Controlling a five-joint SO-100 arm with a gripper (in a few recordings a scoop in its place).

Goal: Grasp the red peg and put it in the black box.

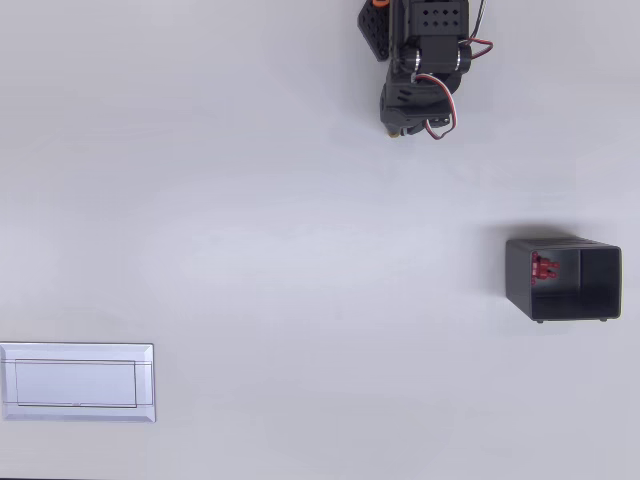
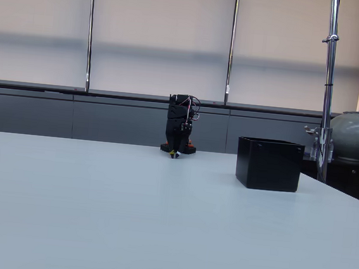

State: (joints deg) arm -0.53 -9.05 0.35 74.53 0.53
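Overhead view: red peg (image 1: 544,267) lies inside black box (image 1: 564,279); likely light, rigid, pinchable at its shank. Gripper (image 1: 403,128) state cannot be determined.

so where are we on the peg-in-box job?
Looks done: the red peg lies inside the black box, against its left wall in the overhead view. Nothing in hand: the arm sits folded at the table's far edge, away from the box. Nothing visibly left.

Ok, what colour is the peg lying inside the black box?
Red; the red peg shows best in the overhead view, against the dark grey inside of the black box.
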